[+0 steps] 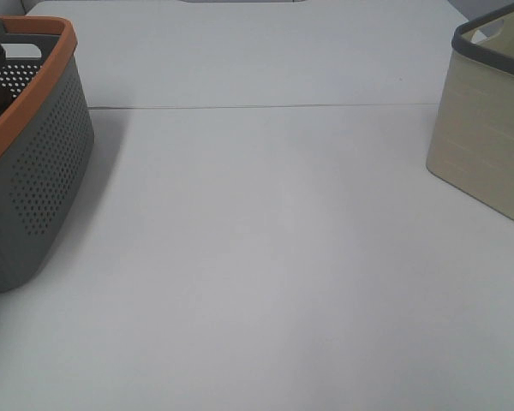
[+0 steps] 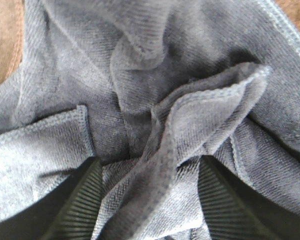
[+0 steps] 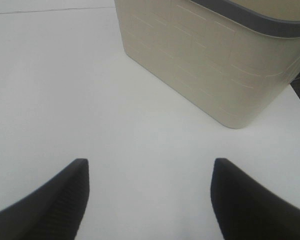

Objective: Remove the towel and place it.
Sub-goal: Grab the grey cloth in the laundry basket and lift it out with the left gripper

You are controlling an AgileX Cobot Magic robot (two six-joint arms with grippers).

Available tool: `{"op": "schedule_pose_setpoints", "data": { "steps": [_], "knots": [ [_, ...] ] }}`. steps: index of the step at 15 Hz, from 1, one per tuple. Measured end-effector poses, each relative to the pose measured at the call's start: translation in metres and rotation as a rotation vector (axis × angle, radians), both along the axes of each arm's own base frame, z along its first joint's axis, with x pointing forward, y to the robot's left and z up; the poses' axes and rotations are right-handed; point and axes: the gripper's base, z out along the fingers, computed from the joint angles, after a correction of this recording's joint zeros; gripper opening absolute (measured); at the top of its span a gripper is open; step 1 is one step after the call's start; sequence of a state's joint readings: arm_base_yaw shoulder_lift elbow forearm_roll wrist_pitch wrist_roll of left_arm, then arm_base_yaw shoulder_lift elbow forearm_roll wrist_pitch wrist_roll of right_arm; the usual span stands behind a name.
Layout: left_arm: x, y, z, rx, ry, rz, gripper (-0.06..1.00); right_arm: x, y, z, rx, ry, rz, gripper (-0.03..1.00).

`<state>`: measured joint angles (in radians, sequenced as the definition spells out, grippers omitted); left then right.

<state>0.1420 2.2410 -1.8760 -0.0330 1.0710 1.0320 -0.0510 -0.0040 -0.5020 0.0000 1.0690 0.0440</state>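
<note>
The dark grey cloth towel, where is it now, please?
The towel fills the left wrist view, a fold bunched between the left gripper's black ribbed fingers; the high view hides it.

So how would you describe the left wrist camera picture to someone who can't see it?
A crumpled dark blue-grey towel fills the view, a hemmed fold bunched between the left claw's two ribbed black fingers.

no readable text, number or sign shows on the towel, grey basket or beige bin.
</note>
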Motion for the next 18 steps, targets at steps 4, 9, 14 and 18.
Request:
{"op": "schedule_pose_setpoints", "data": {
  "steps": [4,9,14,18],
  "knots": [
    [0.0,0.003,-0.001,0.04,0.007,-0.013,0.17,0.0,0.0,0.0,0.0,0.0,0.0,0.61],
    [-0.012,0.0,0.055,0.034,-0.03,-0.035,0.0,0.0,0.0,0.0,0.0,0.0,0.0,0.61],
    [-0.038,-0.005,0.139,0.003,-0.205,0.104,0.0,0.0,0.0,0.0,0.0,0.0,0.0,0.61],
    [-0.067,-0.018,0.194,-0.176,-0.333,0.316,0.0,0.0,0.0,0.0,0.0,0.0,0.0,0.61]
  ]
}}
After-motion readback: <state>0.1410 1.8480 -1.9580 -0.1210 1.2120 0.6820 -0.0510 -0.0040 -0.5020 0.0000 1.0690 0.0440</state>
